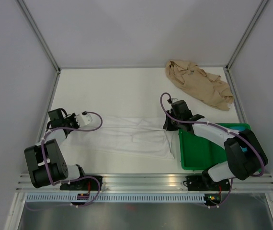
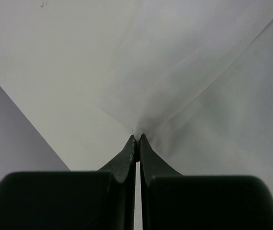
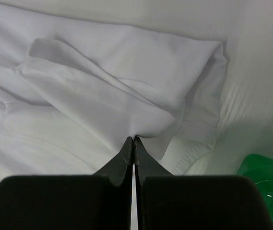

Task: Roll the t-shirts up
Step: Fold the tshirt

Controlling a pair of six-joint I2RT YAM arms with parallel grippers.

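Observation:
The white t-shirt (image 1: pixel 127 136) lies spread in a long band across the table between my two arms. My left gripper (image 1: pixel 65 123) is shut on its left edge; in the left wrist view (image 2: pixel 137 137) the cloth (image 2: pixel 184 81) pulls to a point at the closed tips. My right gripper (image 1: pixel 171 125) is shut on a fold at the shirt's right end; in the right wrist view (image 3: pixel 133 139) the folded cloth (image 3: pixel 103 91) bunches at the tips. The tan-beige t-shirt (image 1: pixel 199 84) lies crumpled at the far right corner, away from both grippers.
A green plastic tray (image 1: pixel 201 153) sits at the near right, under my right arm; its corner shows in the right wrist view (image 3: pixel 266 177). White enclosure walls with metal frame posts (image 1: pixel 38 33) bound the table on the left, back and right.

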